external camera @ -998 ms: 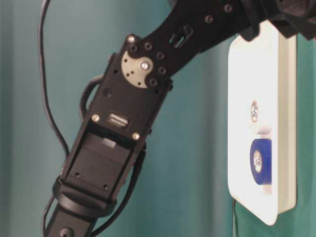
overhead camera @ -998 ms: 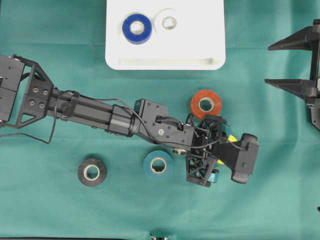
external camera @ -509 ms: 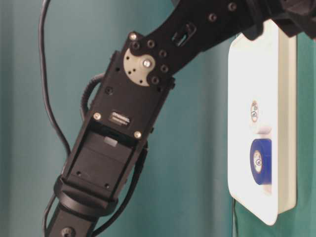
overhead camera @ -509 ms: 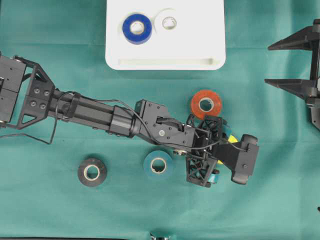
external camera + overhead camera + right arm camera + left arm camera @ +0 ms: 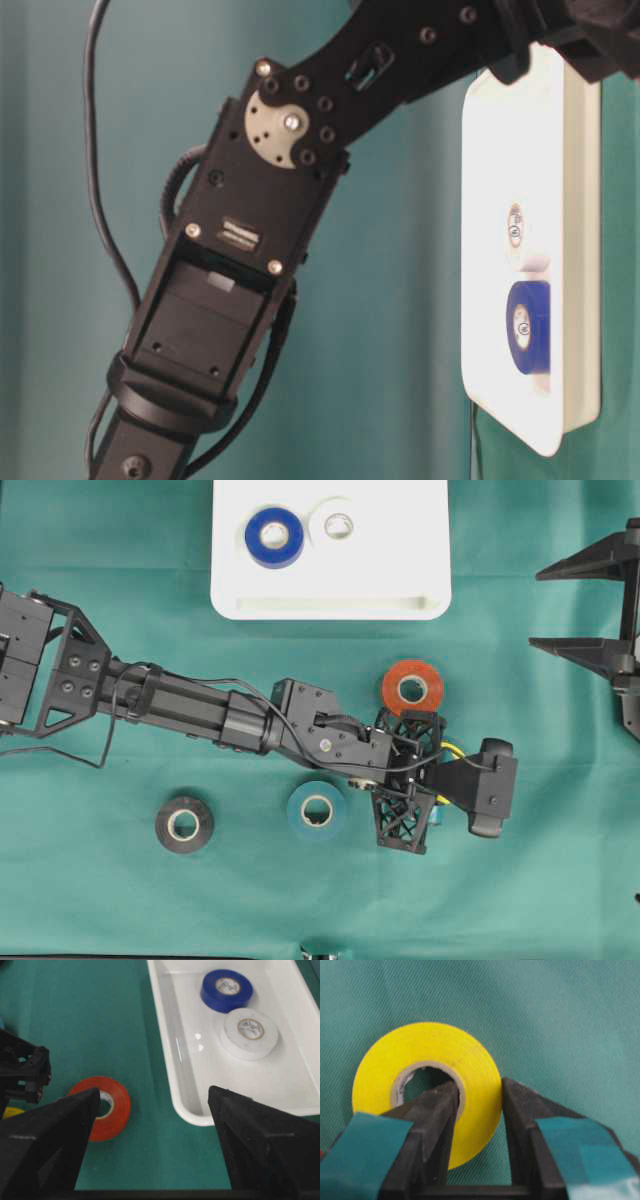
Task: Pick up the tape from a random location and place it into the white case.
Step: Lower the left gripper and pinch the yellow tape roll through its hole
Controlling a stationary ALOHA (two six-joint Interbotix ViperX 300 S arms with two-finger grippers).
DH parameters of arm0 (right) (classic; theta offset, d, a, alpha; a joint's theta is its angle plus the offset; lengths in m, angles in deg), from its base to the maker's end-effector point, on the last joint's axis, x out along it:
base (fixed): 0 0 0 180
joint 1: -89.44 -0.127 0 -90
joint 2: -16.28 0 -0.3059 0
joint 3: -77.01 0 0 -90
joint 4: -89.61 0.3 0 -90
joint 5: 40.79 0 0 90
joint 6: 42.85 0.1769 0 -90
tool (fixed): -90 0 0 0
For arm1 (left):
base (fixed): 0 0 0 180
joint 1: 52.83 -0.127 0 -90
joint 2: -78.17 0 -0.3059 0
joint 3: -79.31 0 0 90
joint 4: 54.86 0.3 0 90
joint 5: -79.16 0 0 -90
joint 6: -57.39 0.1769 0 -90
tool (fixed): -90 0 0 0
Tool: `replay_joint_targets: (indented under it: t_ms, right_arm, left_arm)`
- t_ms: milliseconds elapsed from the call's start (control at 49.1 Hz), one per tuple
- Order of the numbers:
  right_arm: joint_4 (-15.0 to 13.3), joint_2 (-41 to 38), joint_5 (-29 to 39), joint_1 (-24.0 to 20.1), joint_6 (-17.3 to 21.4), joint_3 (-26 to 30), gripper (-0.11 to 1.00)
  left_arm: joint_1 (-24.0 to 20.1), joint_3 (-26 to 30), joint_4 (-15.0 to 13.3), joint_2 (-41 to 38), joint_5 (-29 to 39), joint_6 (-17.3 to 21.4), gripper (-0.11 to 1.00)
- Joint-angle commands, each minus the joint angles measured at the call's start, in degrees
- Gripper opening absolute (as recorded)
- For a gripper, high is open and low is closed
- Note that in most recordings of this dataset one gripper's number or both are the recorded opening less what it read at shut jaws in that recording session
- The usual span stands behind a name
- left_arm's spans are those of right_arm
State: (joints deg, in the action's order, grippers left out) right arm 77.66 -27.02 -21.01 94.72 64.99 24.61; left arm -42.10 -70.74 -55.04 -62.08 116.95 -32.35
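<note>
The yellow tape point(image 5: 427, 1042) lies flat on the green cloth. My left gripper point(image 5: 479, 1095) is shut on it, one finger inside the core and the other against the outer wall. From overhead the left gripper point(image 5: 422, 780) covers nearly all of that roll, just below a red tape roll point(image 5: 412, 687). The white case point(image 5: 330, 602) sits at the top centre and holds a blue roll point(image 5: 274, 536) and a white roll point(image 5: 338, 524). My right gripper point(image 5: 537, 610) hangs open at the right edge, holding nothing; its own view shows the red roll point(image 5: 107, 1110) by its left finger and the case point(image 5: 167, 1055) ahead and to the right.
A teal roll point(image 5: 317, 808) lies just left of the left gripper, and a black roll point(image 5: 184, 824) further left. The left arm point(image 5: 190, 710) stretches across the cloth from the left edge. In the table-level view that arm point(image 5: 250, 250) fills the foreground beside the case point(image 5: 490, 200).
The left gripper's jaws have closed from wide open onto the wall of the yellow tape. The right arm has not moved.
</note>
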Motion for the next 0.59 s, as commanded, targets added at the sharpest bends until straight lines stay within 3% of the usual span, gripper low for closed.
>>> replay_joint_targets:
  t_ms: [0,570]
  right_arm:
    - [0.00,-0.44,-0.62,0.09,0.09,0.62,0.85]
    - [0.00,-0.44,-0.70,0.09,0.09,0.62,0.85]
  left_arm:
    - [-0.09,1.05,0.09,1.14,0.18,-0.09,0.23]
    - [0.00,2.11,0.09,1.14,0.35,-0.09,0.23]
